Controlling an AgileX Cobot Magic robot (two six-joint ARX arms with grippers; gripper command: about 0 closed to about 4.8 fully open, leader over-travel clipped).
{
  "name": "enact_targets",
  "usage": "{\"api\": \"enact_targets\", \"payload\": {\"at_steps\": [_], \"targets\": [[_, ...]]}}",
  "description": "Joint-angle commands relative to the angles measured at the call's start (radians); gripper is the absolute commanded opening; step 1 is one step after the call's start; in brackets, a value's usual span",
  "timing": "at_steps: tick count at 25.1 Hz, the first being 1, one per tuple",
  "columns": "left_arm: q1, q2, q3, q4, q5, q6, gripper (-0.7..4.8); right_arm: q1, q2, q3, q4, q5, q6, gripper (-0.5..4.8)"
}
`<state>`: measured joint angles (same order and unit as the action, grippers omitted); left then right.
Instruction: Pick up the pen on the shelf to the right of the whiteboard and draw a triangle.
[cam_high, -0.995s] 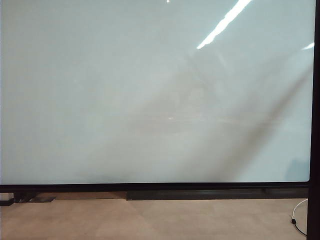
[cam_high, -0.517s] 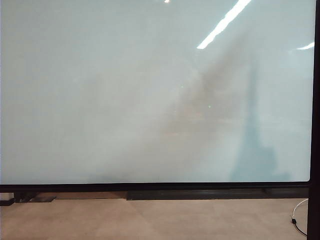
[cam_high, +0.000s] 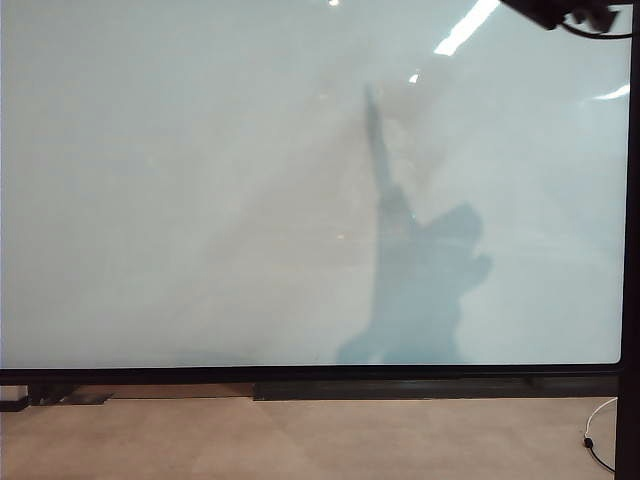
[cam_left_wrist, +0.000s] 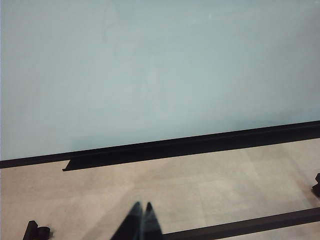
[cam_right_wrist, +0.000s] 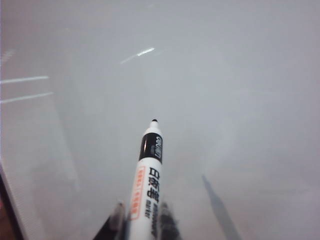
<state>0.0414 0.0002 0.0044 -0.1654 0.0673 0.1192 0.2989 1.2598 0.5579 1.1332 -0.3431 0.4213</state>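
The only lettering stands on the pen (cam_right_wrist: 148, 182). A black band just behind the tip carries small white print, too blurred to read. Below it, large black characters run along the white barrel, and beside them a red-outlined label, neither legible. The whiteboard (cam_high: 200, 180) bears no writing.

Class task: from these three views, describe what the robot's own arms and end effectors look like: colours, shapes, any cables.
Little shows. The left end effector appears as two slim, dark, pointed fingers set close together. The right end effector shows only blurred dark fingertips with pale edges. In the exterior view, a black arm part with a thin black cable pokes in at the top right corner.
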Motion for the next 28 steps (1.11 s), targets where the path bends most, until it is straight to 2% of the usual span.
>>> {"api": "enact_targets", "payload": {"at_steps": [1, 4, 11, 15, 17, 20, 22, 24, 25, 28], "targets": [[0.0, 0.0, 0.003, -0.006, 0.004, 0.001, -0.05, -0.003, 0.034, 0.009, 0.079, -0.012, 0.076, -0.03], [0.0, 0.0, 0.003, -0.006, 0.004, 0.001, -0.05, -0.003, 0.065, 0.01, 0.132, -0.023, 0.108, -0.03], [0.0, 0.0, 0.003, -0.006, 0.003, 0.001, -0.05, -0.003, 0.096, 0.052, 0.129, -0.045, 0.1, -0.03], [0.0, 0.0, 0.003, -0.006, 0.004, 0.001, -0.05, -0.003, 0.098, 0.076, 0.105, -0.146, 0.011, -0.03], [0.0, 0.0, 0.003, -0.006, 0.004, 0.001, -0.05, -0.003, 0.098, 0.093, 0.044, -0.216, -0.045, -0.04], [0.0, 0.0, 0.003, -0.006, 0.004, 0.001, -0.05, -0.003, 0.096, 0.144, -0.17, -0.296, -0.195, -0.04], [0.0, 0.0, 0.003, -0.006, 0.004, 0.001, -0.05, 0.0, 0.097, 0.192, -0.372, -0.28, -0.351, -0.05], [0.0, 0.0, 0.003, -0.006, 0.004, 0.001, -0.05, 0.023, 0.097, 0.217, -0.476, -0.219, -0.451, -0.05], [0.0, 0.0, 0.003, -0.006, 0.004, 0.001, -0.05, 0.05, 0.097, 0.241, -0.565, -0.117, -0.565, -0.04], [0.0, 0.0, 0.003, -0.006, 0.003, 0.001, -0.05, 0.094, 0.097, 0.26, -0.627, -0.009, -0.7, -0.05]]}}
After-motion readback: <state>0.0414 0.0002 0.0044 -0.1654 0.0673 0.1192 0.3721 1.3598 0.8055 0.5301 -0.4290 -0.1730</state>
